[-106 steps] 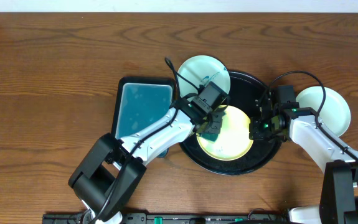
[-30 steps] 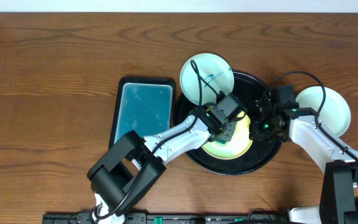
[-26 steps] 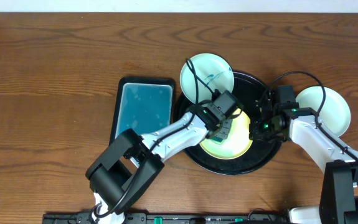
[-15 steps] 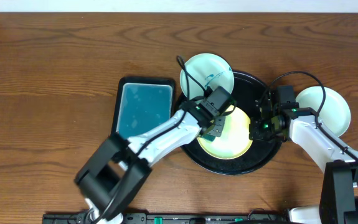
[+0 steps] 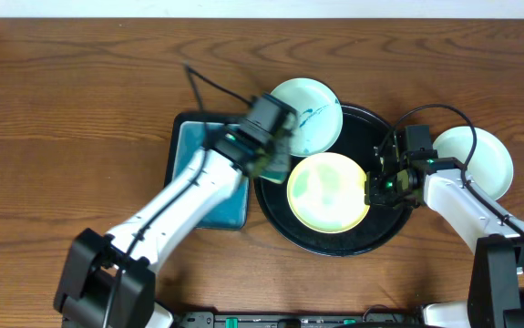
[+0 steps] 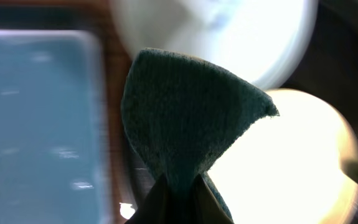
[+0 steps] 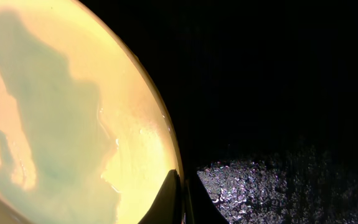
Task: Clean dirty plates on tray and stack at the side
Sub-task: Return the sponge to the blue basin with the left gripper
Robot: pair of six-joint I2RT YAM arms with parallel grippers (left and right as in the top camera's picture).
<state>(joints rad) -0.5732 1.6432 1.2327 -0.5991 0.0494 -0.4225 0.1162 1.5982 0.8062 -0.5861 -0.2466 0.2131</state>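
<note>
Three plates, itemised: yellow plate [image 5: 327, 191] mid-tray [image 5: 382, 137], my right gripper [image 7: 180, 194] clamped on its rim. Scribbled mint plate [image 5: 305, 114] on the tray's far-left rim. Other mint plate [image 5: 477, 155] off-tray, R side. Left gripper [image 6: 182, 196] pinching sponge [image 6: 191, 118] between basin [image 5: 190, 150] & tray. Risk: thin rim pinch slips, plate drops.

Dark brown wood-grain worktop [image 5: 79, 109] fills overhead view. Light even, faint sheen on grain. Pale strip [image 5: 262, 7] along far edge, possibly wall; too narrow to tell. Black rail [image 5: 334, 321] at near edge.
</note>
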